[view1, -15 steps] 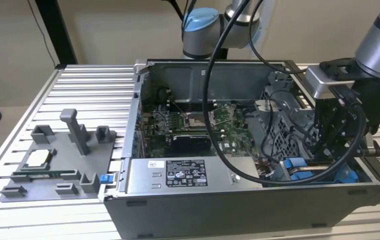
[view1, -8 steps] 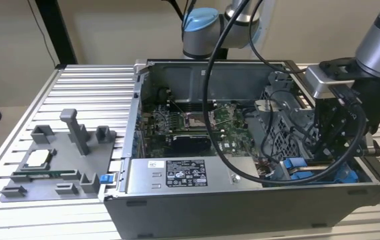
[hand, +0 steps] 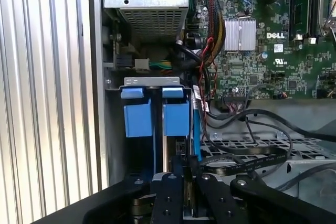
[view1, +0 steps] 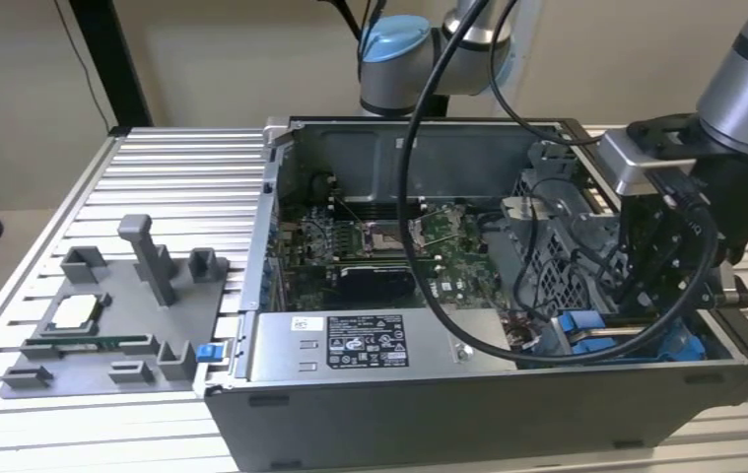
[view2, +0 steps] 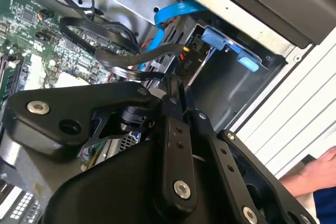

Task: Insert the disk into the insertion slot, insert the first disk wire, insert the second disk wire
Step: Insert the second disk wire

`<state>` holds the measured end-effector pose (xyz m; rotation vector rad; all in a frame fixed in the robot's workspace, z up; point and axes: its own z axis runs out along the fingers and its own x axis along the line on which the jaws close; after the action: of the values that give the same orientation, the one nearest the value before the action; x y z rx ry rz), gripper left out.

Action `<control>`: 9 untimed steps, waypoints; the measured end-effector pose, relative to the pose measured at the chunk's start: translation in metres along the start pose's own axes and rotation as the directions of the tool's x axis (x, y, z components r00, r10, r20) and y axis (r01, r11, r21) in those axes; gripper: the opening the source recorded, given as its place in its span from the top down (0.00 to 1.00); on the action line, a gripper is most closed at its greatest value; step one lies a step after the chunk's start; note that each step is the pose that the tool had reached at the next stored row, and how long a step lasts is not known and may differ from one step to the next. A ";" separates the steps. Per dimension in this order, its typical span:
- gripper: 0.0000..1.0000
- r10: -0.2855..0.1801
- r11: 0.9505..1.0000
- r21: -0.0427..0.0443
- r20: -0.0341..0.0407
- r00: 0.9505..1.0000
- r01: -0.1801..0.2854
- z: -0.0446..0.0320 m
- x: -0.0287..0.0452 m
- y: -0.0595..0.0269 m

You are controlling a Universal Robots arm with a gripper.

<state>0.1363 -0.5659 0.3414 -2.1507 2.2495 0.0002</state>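
With the disk (hand: 157,116) seated in the insertion slot (hand: 113,129), the tool (view2: 176,95) pinches a black wire (view2: 157,53) at its connector.

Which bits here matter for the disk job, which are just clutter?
Job:
- gripper, down in the case
- insertion slot with blue tabs
- blue wire

Lying about:
- power-supply box
- grey parts tray on the table
- motherboard

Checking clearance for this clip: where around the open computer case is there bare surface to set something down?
Bare ribbed table lies behind the grey fixture tray, beside the case. It is crowded where the gripper works among black cables by the insertion slot.
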 end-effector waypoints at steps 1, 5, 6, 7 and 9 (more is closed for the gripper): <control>1.00 0.000 1.000 0.001 0.000 1.000 0.000 0.0003 0.0000 -0.0001; 1.00 0.000 1.000 0.001 0.002 1.000 0.000 -0.0001 -0.0001 -0.0002; 1.00 0.000 1.000 0.001 0.002 1.000 0.000 -0.0004 -0.0001 -0.0002; 1.00 0.000 1.000 0.001 0.002 1.000 0.000 -0.0007 -0.0001 -0.0002; 1.00 0.000 1.000 0.001 0.002 1.000 0.000 -0.0017 -0.0001 -0.0003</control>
<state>0.1365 -0.5658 0.3431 -2.1499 2.2476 0.0011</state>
